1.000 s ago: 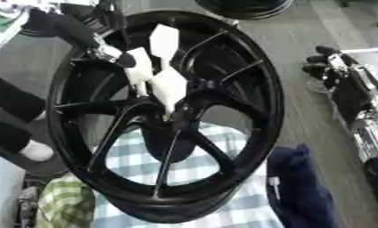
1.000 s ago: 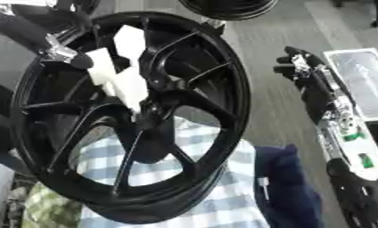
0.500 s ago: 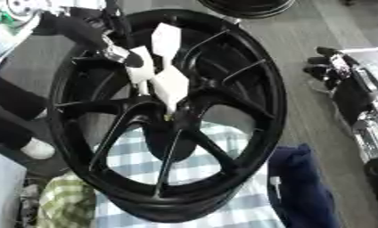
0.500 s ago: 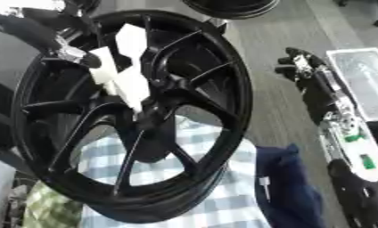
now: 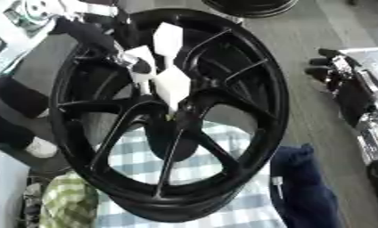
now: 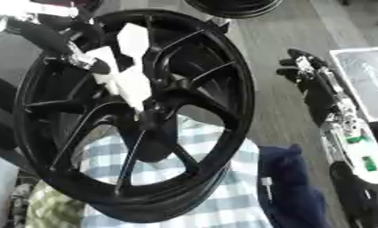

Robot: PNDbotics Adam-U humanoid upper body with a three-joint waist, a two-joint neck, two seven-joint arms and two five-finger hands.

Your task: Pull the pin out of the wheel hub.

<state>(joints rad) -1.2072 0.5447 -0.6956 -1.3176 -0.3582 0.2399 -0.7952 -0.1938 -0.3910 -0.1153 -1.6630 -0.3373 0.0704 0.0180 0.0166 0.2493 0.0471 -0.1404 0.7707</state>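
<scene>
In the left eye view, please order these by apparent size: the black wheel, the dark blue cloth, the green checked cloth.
1. black wheel, clearly largest.
2. dark blue cloth.
3. green checked cloth, though the picture's edge cuts both cloths, so their order is unsure.

A workshop: black wheel rim [image 5: 247,75], second wheel [image 5: 251,6] on grey floor [image 5: 301,40]

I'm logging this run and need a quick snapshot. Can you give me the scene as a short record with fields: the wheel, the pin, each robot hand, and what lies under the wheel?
wheel: black spoked wheel hub, tilted, filling most of the view
pin: not clearly made out; a small yellowish spot shows at the hub centre
left robot hand: dark robot hand over the spokes, fingertips down near the hub centre; grip unclear
right robot hand: dark robot hand idle at the right edge, off the wheel
under wheel: blue-and-white checked cloth
beside wheel: dark blue fabric, green checked cloth
</scene>
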